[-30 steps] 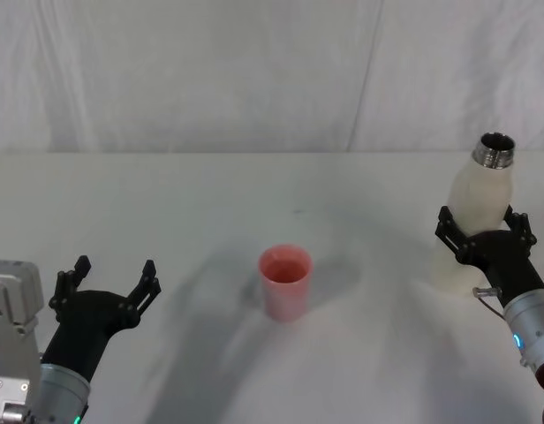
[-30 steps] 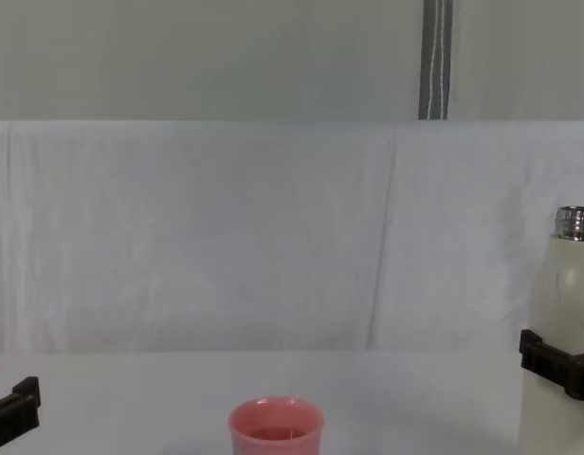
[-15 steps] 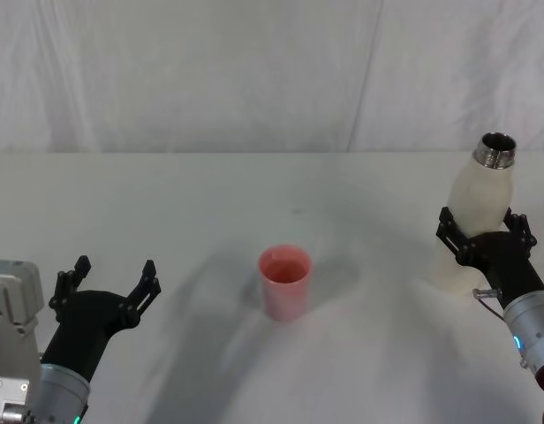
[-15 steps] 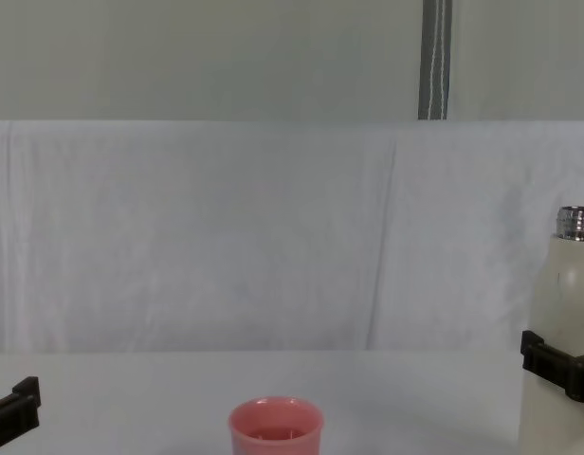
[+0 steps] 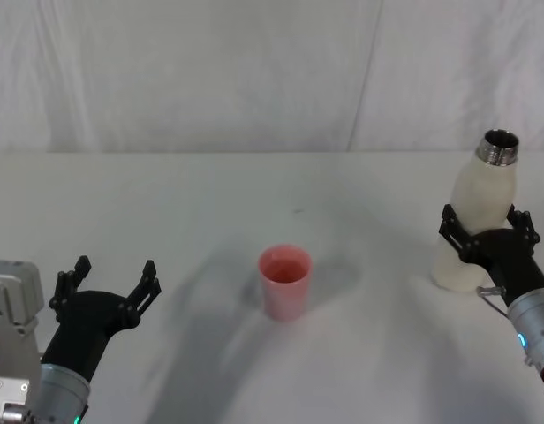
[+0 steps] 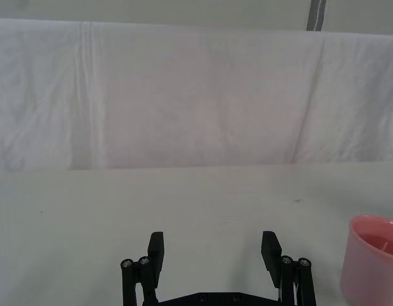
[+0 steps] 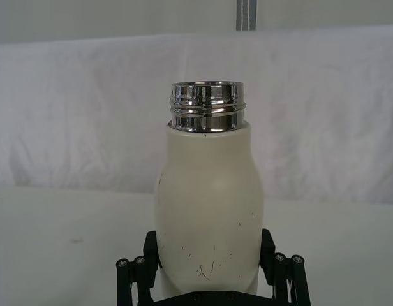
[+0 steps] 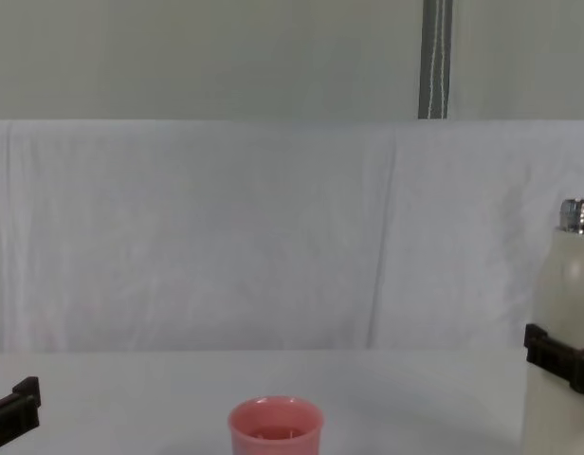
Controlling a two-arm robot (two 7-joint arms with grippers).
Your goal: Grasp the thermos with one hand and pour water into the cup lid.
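The cream-white thermos stands at the table's right side with its steel neck open and leaning slightly. My right gripper is shut on the thermos's lower body, one black finger on each side, as the right wrist view shows. The thermos sits at the chest view's right edge. The pink cup lid stands upright mid-table, well to the left of the thermos, and shows in the chest view. My left gripper hangs open at the near left, with the cup lid off to its side.
The white table runs back to a white cloth backdrop. A grey vertical pole rises behind the cloth. Bare tabletop lies between the cup lid and the thermos.
The right gripper and the thermos have shifted slightly to the right together. The cup lid and the left gripper have not moved.
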